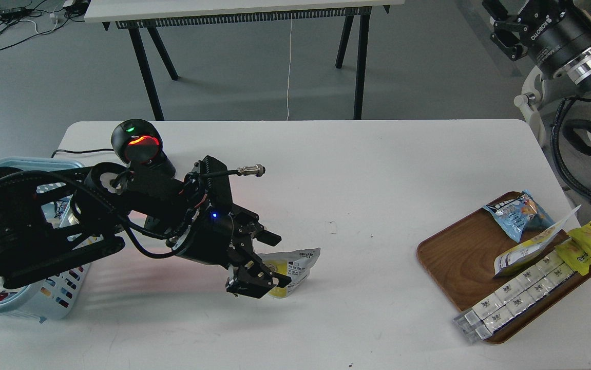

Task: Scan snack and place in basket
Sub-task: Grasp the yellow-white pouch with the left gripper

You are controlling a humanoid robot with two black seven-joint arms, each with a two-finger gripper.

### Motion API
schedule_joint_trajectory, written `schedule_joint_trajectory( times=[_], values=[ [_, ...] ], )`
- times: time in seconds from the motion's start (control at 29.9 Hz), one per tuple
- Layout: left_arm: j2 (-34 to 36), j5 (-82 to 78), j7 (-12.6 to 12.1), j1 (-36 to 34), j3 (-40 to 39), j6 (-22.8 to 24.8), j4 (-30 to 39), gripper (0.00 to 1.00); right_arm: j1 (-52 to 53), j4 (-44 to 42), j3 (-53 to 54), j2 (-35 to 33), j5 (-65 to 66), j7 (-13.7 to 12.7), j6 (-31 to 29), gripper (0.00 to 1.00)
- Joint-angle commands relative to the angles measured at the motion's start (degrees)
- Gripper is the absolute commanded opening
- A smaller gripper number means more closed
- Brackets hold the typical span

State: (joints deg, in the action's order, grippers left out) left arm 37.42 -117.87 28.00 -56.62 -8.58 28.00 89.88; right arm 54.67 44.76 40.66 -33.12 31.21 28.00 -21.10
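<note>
The snack [295, 267], a small yellow pouch with a silver-white printed panel, stands tilted on the white table [357, 169] at front centre. My left gripper [256, 281] reaches down from the left and is open around the pouch's left end. The light-blue basket [43, 303] is at the far left, largely hidden behind my left arm. My right gripper [500, 28] is raised at the top right, off the table, open and empty.
A black ball-shaped scanner [138, 146] with a red glowing window stands at back left, just behind my left arm. A brown wooden tray [454, 257] at the right holds several other snack packs. A second table stands beyond the far edge.
</note>
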Motion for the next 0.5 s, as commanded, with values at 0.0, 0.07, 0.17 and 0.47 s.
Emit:
schedule_joint_trajectory(
  times=[0.0, 0.07, 0.17, 0.47],
  values=[
    [-0.06, -1.48, 0.0, 0.8, -0.03, 0.0, -0.41, 0.67, 0.08, -0.03, -0.06, -0.01, -0.8, 0.0, -0.09, 1.0],
    [0.02, -2.27, 0.0, 0.89, -0.12, 0.0, -0.41, 0.63, 0.08, -0.03, -0.06, -0.1, -0.98, 0.0, -0.09, 1.0],
    [0.2, -2.45, 0.0, 0.89, -0.12, 0.0, -0.41, 0.53, 0.08, 0.06, -0.06, -0.1, -1.07, 0.0, -0.17, 1.0],
    [0.9, -2.45, 0.0, 0.81, -0.21, 0.0, 0.03, 0.33, -0.01, 0.06, 0.03, -0.19, -1.07, 0.0, -0.17, 1.0]
  ],
)
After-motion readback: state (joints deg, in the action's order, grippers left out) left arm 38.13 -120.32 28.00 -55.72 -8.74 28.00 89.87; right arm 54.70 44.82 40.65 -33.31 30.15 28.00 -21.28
